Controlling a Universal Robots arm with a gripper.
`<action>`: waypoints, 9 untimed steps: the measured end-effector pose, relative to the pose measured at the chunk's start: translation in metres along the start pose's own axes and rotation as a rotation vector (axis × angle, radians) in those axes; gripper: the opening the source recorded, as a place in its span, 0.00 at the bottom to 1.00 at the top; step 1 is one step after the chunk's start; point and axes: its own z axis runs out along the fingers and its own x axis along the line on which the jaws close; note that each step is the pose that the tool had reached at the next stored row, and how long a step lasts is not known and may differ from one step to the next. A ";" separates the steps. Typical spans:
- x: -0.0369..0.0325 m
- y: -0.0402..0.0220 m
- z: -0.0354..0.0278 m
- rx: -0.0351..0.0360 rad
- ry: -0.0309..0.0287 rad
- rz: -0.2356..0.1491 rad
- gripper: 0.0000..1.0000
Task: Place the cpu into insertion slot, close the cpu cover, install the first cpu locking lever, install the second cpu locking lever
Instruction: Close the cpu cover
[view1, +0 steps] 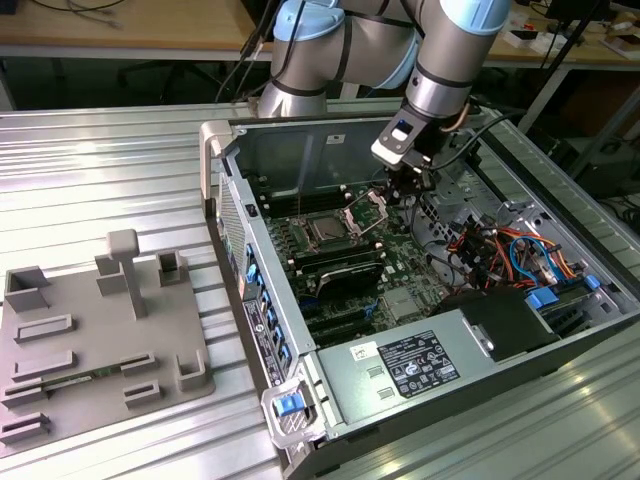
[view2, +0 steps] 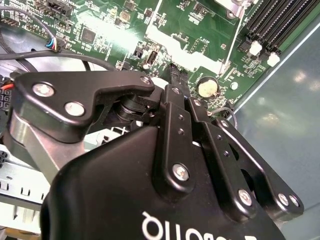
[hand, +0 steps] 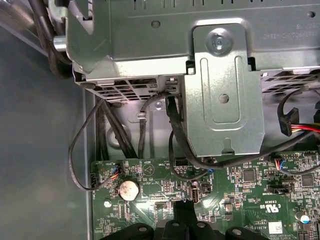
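Inside the open computer case (view1: 222, 150), the cpu (view1: 325, 229) lies flat in the insertion slot (view1: 311, 240) on the green motherboard, its silver-grey top showing. The cpu cover (view1: 366, 211) stands tilted up on the side of the slot toward the exterior view's right. My gripper (view1: 404, 191) hangs just beyond the raised cover, on its right in the exterior view, low over the board. In both wrist views its fingertips (view2: 174, 71) (hand: 184, 211) are pressed together with nothing visible between them, hovering over the board close to a coin battery (hand: 128, 190).
Black memory slots (view1: 340, 266) run in front of the socket. Orange and blue cables (view1: 495, 245) bundle at the case's right. A grey metal drive cage (hand: 220, 100) with black cables rises beyond the board edge. A grey fixture tray (view1: 100, 340) lies on the table at the left.
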 end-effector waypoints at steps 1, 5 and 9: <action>0.0000 -0.0008 0.0002 0.0000 0.0000 0.000 0.11; -0.0004 -0.0066 0.0006 -0.0002 0.0000 0.000 0.11; -0.0006 -0.0103 0.0007 0.0000 0.0003 0.000 0.11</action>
